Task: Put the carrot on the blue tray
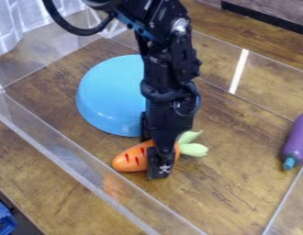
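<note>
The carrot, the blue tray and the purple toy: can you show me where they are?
Carrot (130, 161): camera view, on its orange body.
Blue tray (103, 95): camera view, on its left part.
Purple toy (297, 140): camera view, on its purple body.

A single view looks steeply down from above at close range, facing the brown wooden tabletop (234, 197), which fills most of the frame.

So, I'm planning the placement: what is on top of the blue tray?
Nothing shows on the visible part of the blue tray. The black arm hides its right side, so anything there can't be seen.
</note>
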Controlling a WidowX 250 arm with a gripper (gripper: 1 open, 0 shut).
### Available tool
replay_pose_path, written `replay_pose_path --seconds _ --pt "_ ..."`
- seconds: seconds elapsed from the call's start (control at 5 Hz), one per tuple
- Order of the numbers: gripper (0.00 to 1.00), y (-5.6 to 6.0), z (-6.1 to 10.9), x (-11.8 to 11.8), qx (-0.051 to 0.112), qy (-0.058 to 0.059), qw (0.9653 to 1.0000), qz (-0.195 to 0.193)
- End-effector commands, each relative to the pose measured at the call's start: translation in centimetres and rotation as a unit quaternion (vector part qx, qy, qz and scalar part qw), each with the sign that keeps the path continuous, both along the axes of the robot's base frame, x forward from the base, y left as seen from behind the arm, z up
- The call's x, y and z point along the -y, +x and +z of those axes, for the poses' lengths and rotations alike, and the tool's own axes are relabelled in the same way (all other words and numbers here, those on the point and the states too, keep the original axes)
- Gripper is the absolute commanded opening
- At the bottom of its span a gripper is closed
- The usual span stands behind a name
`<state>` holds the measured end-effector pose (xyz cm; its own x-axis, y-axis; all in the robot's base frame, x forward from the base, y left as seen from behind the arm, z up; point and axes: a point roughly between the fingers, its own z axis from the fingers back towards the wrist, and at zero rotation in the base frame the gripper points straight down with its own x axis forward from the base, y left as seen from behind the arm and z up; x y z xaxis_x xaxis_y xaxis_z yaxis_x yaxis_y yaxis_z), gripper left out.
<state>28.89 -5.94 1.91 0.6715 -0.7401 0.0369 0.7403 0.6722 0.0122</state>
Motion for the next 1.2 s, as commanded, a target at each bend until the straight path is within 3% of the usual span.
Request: replay_pose_path --seconds 0.0,0.4,0.6,1.0 --pt "1.00 0.66 0.57 -0.77 0.009 -0.003 0.9999 0.013" --pt "1.00 0.69 0.48 -0.95 0.000 -0.003 0.9999 0.016" --pt "0.00 0.74 0.45 -0.99 -0.003 -0.003 0.9999 0.016" --pt "0.00 0.82 0.42 -1.11 -0.010 -0.004 0.9998 0.017"
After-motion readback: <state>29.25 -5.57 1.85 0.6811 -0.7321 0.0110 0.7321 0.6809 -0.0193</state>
